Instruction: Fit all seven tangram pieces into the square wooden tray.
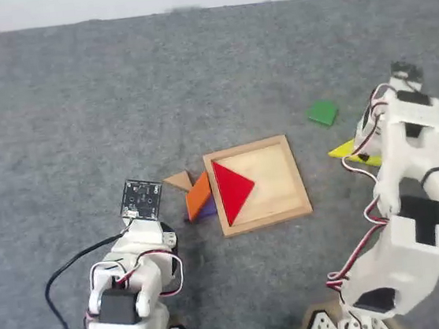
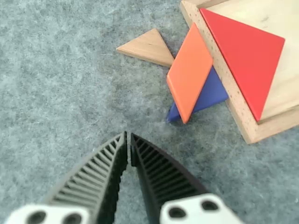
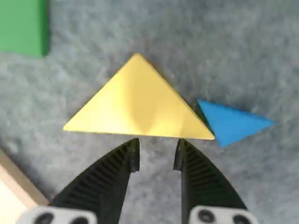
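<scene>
Closest to us in the high view stand two white arms: the left arm (image 1: 131, 290) low, the right arm (image 1: 409, 190) tall. Between them the wooden tray (image 1: 283, 197) lies on grey carpet (image 1: 63, 111), holding one piece, a red triangle (image 1: 232, 187), against the wall nearer the left arm. Just outside that wall an orange parallelogram (image 1: 198, 196) overlaps a dark blue triangle (image 1: 208, 212), with a wooden triangle (image 1: 178, 181) just beside them. A green square (image 1: 323, 112) lies apart, beyond the tray's far corner. A yellow triangle (image 1: 344, 151) pokes out from under the right arm, which covers most of it.

From the left wrist, the left gripper (image 2: 128, 138) is nearest. Its ribbed black fingers (image 2: 103, 172) are drawn together with barely a slit between the tips, holding nothing, over bare carpet. Past it the orange parallelogram (image 2: 190, 70) lies across the dark blue triangle (image 2: 208, 95), so we see just two corners of the blue. The orange piece's far edge meets the tray's rim (image 2: 275, 127) — whether it rests on it we cannot tell. The wooden triangle (image 2: 148, 46) touches the orange piece at one corner. The frame cuts off most of the tray.

From the right wrist, the right gripper (image 3: 156, 156) has its fingers apart with nothing between them, the tips just short of the yellow triangle's (image 3: 138, 102) long edge. A light blue triangle (image 3: 231, 122) touches one yellow corner. The green square (image 3: 23, 25) and a corner of the tray (image 3: 16, 186) are both cut off at the frame's edge.
</scene>
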Controlling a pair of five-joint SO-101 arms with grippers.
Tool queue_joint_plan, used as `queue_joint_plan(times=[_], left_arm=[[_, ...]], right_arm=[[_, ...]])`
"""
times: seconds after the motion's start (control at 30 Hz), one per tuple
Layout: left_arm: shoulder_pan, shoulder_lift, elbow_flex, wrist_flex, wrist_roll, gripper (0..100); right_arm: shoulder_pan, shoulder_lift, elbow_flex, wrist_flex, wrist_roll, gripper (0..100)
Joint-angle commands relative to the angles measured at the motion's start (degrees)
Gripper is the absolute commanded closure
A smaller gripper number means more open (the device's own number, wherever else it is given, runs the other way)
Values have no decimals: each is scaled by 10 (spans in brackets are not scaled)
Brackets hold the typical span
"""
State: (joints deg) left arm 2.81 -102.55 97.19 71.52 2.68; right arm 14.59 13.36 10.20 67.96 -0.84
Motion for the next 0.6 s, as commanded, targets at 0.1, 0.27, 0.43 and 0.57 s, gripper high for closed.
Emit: queue_joint_plan(times=[0.1, 0.27, 0.43, 0.57], left_arm=[[1, -7, -7, 4, 7, 988], [1, -7, -7, 4, 7, 988], [1, -7, -7, 4, 7, 988], [1, -7, -7, 4, 7, 988]], right_arm=[[5, -11, -80, 61, 55, 847], [-40, -7, -108, 57, 11, 847], [-92, -7, -161, 95, 329, 846], [-82, -7, -196, 159, 486, 746]])
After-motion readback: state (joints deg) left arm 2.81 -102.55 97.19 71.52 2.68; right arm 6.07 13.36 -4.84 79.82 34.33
